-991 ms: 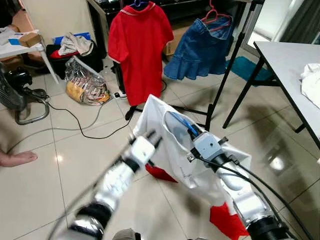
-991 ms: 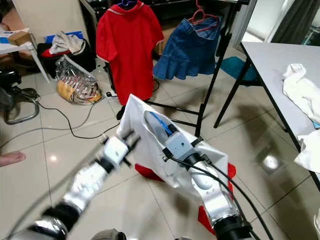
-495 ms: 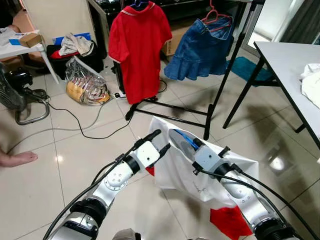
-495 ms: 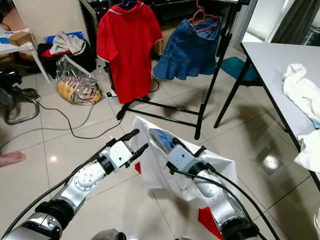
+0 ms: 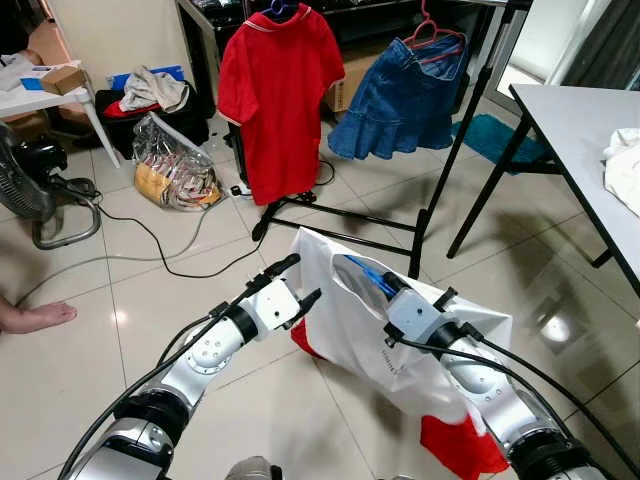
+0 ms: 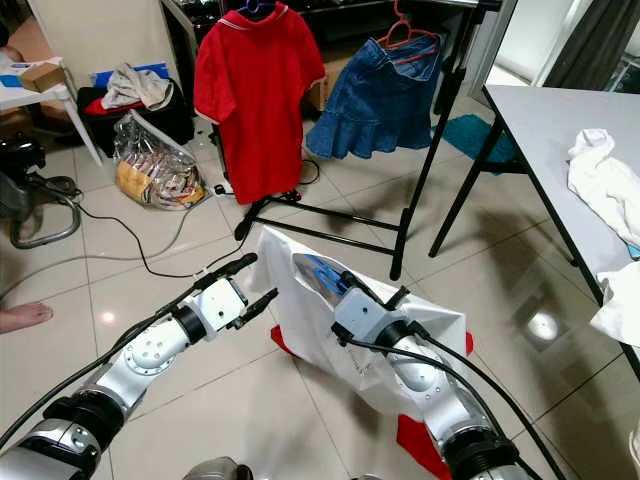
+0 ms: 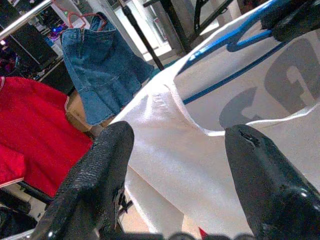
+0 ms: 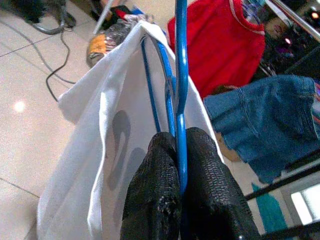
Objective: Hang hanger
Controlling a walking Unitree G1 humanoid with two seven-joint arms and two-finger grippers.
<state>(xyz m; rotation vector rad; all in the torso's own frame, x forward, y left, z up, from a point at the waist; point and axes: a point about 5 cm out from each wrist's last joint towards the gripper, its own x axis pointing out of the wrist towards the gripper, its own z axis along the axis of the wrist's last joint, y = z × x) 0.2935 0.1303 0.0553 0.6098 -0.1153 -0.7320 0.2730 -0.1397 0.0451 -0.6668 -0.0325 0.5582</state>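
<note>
Hanger [image 8: 179, 75], bright blue, sits low in the middle of the head view, pinched tight between the two black fingers [image 8: 210, 170] of the right hand [image 5: 393, 292]; the wrist view shows the blue wire running straight up out of those closed fingers. A white shirt [image 5: 345, 310] with red parts at the bottom is draped on the hanger and hangs down beneath the right arm toward the tiled floor [image 5: 90, 350], its red hem showing at the lower right of the frame.

The left hand [image 5: 296, 283] is just to the left of the shirt, at centre frame, its fingers spread apart and holding nothing. One finger points up toward the shirt's top edge and the other sits close to the cloth lower down; whether either touches the fabric I cannot tell. From its wrist camera the white cloth lies between the two open fingers [image 7: 95, 180], with the blue wire at the upper right.

Behind, at the top centre, a black garment rack [image 5: 455, 130] carries a red polo shirt [image 5: 280, 90] on a blue hanger and, to its right, a denim skirt [image 5: 400, 95] on a red hanger. A grey table [image 5: 580, 130] runs along the right edge with white cloth [image 5: 625, 165] on it. At the left are a floor fan [image 5: 30, 190], a shiny bag [image 5: 175, 170], a black cable [image 5: 150, 245] across the tiles, and a person's bare foot [image 5: 35, 316] at the left edge.
</note>
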